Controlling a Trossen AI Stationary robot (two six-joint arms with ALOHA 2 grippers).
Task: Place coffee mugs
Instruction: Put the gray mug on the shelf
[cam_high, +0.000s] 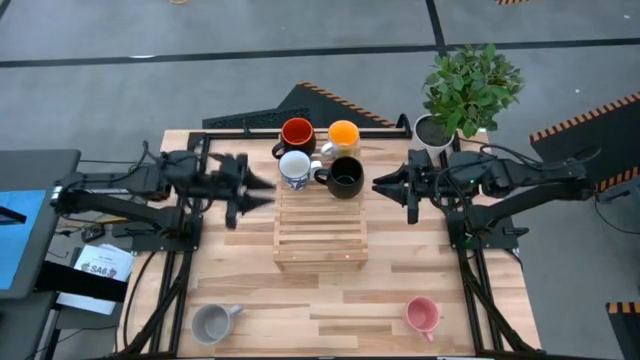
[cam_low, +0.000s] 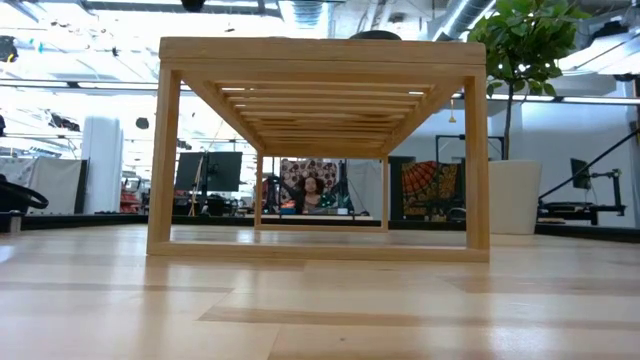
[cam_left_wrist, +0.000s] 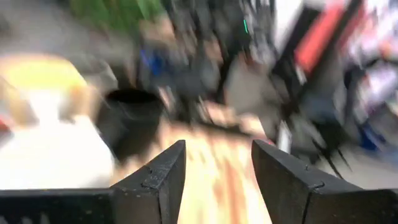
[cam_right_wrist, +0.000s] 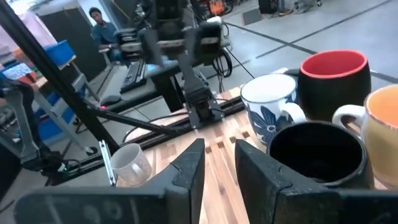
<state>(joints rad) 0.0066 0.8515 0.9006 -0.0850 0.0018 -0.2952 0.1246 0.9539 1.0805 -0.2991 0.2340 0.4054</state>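
Note:
A slatted wooden rack (cam_high: 320, 228) stands mid-table. Four mugs sit upright on its far end: red-orange (cam_high: 297, 133), yellow-orange (cam_high: 343, 135), white with a blue pattern (cam_high: 294, 169) and black (cam_high: 346, 177). The grey mug (cam_high: 211, 323) and the pink mug (cam_high: 422, 316) stand on the table near its near edge. My left gripper (cam_high: 262, 190) hovers open just left of the rack, level with the white mug. My right gripper (cam_high: 383, 185) hovers open just right of the black mug (cam_right_wrist: 317, 155). Neither gripper shows in the low view.
A potted plant in a white pot (cam_high: 437, 130) stands at the table's far right corner, behind my right arm. A keyboard (cam_high: 250, 120) lies on a desk left of the table. The near half of the rack top (cam_high: 320, 245) is bare. A person (cam_low: 308, 192) sits far behind the table.

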